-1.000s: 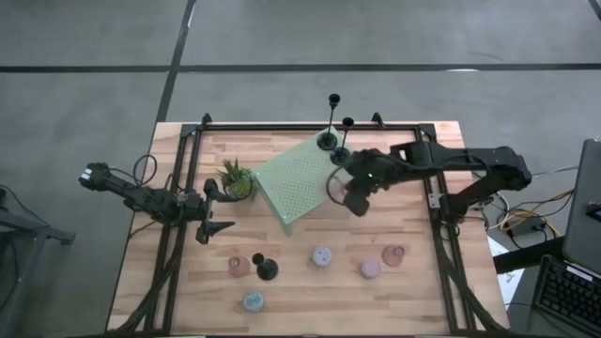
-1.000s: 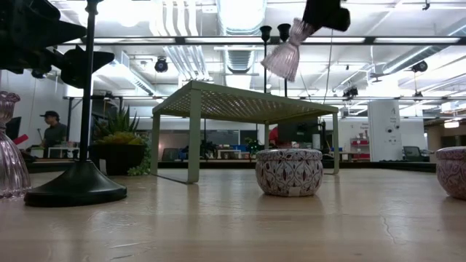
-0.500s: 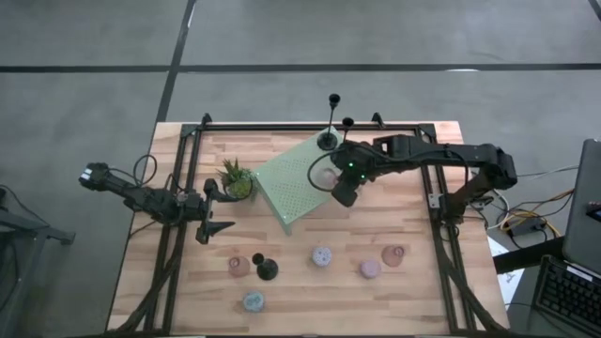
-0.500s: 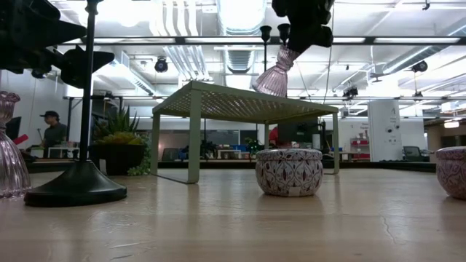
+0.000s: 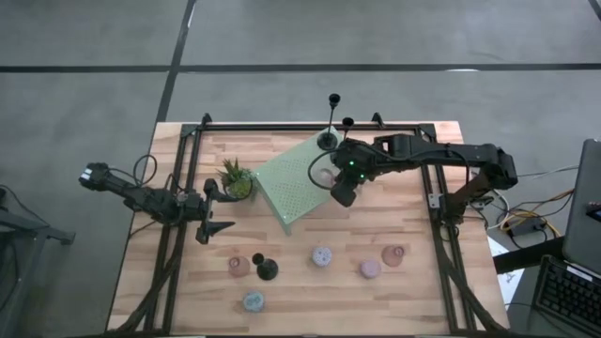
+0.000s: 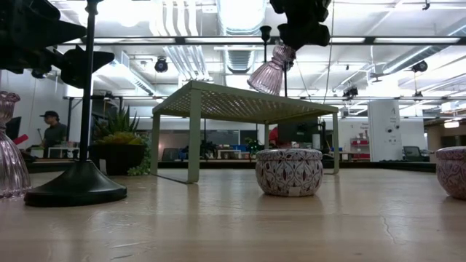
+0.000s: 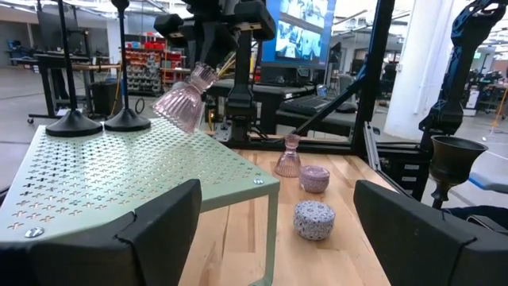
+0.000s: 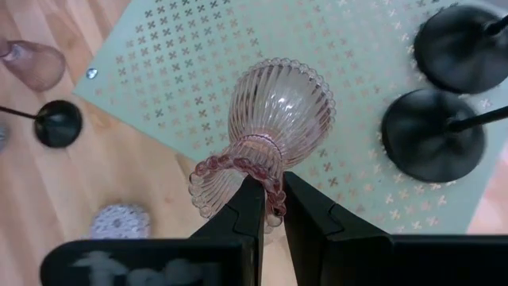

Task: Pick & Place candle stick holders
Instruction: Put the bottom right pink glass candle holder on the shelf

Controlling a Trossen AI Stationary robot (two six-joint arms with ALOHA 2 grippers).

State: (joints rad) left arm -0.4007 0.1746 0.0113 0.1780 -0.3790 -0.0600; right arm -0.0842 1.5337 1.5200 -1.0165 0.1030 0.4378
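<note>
The right pincer (image 8: 268,208) is clenched on the beaded rim of a ribbed pink glass candle cup (image 8: 270,135), held tilted in the air above the pale green perforated metal stand (image 5: 296,183), near two slim black candlesticks (image 7: 73,119). The glass looks fragile and slick, so the thick rim seems the safest hold. The left pincer (image 5: 221,226) waits released over the wooden desk (image 5: 413,282).

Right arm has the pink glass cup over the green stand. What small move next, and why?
Probably lower it straight down. The right gripper is shut on the glass cup, which hangs tilted above the stand, clear of the two black sticks already there. Level it on the way down, then let go.
</note>
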